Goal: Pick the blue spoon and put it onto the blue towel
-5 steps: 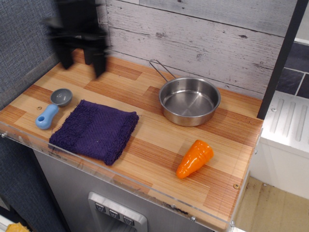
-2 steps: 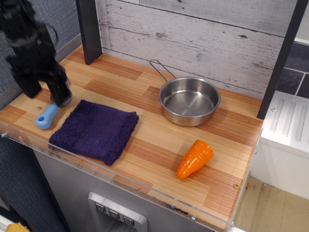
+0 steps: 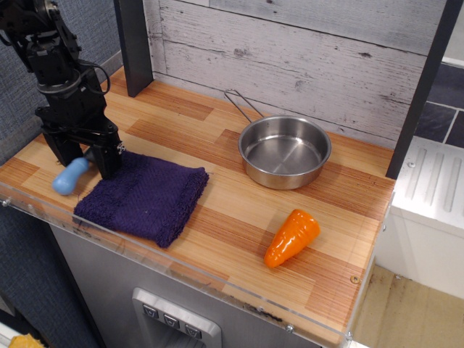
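The blue spoon (image 3: 69, 177) lies on the wooden counter just left of the blue towel (image 3: 145, 196). Only its light-blue handle shows; its grey bowl is hidden behind the gripper. My black gripper (image 3: 85, 158) is down at counter level over the spoon, with one finger (image 3: 59, 151) on its left and the other (image 3: 110, 158) at the towel's back left corner. The jaws stand apart, on either side of the spoon's upper part. The dark navy towel lies flat near the front edge with nothing on it.
A steel pan (image 3: 284, 151) with a wire handle stands at the back middle. An orange toy carrot (image 3: 292, 237) lies front right. A dark post (image 3: 134, 43) stands at the back left by the plank wall. The counter's clear front lip (image 3: 181, 264) runs along the edge.
The gripper came from the back of the counter forward and left, then lowered over the spoon's bowl. The spoon has rolled a little; the towel has not moved.
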You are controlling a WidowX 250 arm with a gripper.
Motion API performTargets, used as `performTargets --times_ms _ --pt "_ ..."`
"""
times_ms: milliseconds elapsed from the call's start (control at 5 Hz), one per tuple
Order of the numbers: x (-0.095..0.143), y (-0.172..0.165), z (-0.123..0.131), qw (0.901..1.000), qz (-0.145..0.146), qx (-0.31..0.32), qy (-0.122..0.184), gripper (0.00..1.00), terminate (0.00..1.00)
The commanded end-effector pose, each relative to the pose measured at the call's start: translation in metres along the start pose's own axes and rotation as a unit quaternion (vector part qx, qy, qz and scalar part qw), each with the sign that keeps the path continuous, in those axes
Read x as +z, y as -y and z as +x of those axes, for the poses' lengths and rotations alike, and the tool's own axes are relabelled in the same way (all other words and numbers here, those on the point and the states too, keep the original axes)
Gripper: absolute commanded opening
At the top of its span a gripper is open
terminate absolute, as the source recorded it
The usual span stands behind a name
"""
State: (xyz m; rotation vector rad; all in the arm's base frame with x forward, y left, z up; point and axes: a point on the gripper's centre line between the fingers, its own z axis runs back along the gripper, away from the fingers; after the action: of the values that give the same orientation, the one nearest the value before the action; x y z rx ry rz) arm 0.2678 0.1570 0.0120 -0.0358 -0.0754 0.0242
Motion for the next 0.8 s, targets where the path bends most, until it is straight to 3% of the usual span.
performTargets --times_ms 0,600 --pt "0.008 -0.005 0.003 0.9997 -0.005 -0.020 -0.012 1.00 0.00" --pt "0.023 -0.019 0.000 0.9996 -0.018 -0.011 -0.018 1.00 0.00"
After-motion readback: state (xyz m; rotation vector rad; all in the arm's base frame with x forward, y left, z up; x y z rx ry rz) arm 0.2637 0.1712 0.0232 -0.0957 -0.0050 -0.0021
